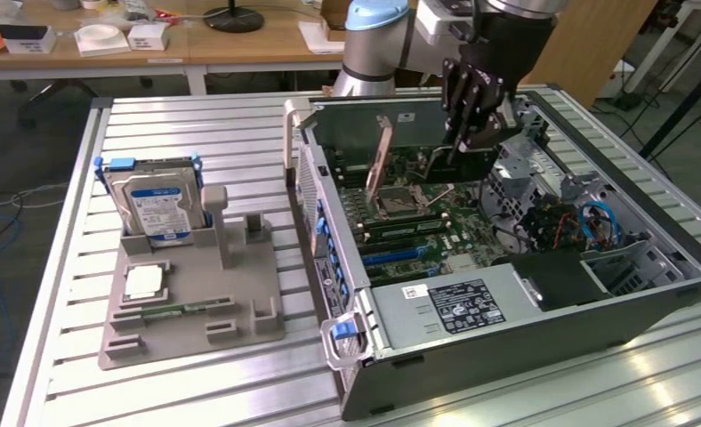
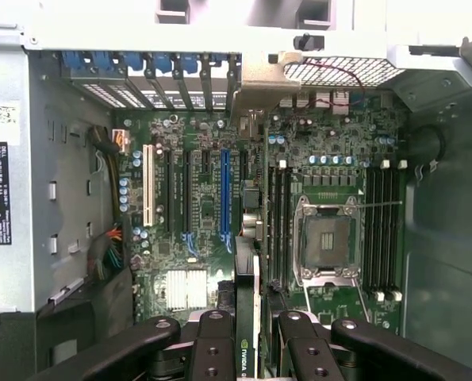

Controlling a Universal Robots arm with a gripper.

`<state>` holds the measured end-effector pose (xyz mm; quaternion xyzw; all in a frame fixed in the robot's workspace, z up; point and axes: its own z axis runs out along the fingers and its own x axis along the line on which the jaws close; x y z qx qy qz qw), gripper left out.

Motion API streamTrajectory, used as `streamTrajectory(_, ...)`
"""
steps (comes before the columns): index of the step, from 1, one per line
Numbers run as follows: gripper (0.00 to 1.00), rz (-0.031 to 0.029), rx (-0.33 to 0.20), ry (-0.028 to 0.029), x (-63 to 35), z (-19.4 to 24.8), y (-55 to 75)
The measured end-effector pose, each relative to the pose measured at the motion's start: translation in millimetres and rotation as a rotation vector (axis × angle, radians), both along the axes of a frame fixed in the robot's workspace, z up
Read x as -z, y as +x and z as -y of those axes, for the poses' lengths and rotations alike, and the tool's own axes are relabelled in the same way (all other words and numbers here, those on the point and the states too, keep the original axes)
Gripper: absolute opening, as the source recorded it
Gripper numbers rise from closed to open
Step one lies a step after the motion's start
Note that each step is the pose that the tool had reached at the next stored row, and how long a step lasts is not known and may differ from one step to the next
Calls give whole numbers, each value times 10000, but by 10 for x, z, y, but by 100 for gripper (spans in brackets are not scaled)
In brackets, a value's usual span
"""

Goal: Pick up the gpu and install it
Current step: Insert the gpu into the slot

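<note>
A hard drive [image 1: 155,206] stands upright in a grey holder [image 1: 197,307] on the bench [image 1: 173,124], beside an open computer case [image 1: 541,347].

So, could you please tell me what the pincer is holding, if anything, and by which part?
The pincer holds the gpu, clamped across its two faces at the upper edge, above the open case.

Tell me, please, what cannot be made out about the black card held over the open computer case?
- Black flat gpu card: wrist view, cut off by the frame edge, flanked by black fingers; fan face hidden.
- Same card, exterior view: upper edge covered by the black gripper.
- Silver hard drive with blue-and-white label, exterior view: print too small to read.
</note>
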<state>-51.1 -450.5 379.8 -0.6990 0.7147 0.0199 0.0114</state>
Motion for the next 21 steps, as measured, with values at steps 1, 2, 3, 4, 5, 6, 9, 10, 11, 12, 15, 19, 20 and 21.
streamTrajectory(1,26,0,0,0,8,0,0)
streamTrajectory(2,26,0,0,0,16,0,0)
streamTrajectory(3,26,0,0,-1,23,0,0)
streamTrajectory(4,26,-1,0,-1,27,0,0)
streamTrajectory(5,26,0,0,-2,27,0,0)
streamTrajectory(6,26,0,0,-2,27,0,0)
streamTrajectory(9,26,0,0,0,29,0,0)
streamTrajectory(10,26,0,0,-1,28,0,0)
streamTrajectory(11,26,0,1,-1,28,0,0)
streamTrajectory(12,26,0,0,-1,29,0,0)
streamTrajectory(15,26,2,0,4,45,0,0)
streamTrajectory(19,26,1,2,0,96,6,-2)
streamTrajectory(20,26,4,2,0,113,8,-2)
streamTrajectory(21,26,8,0,-1,131,11,-4)
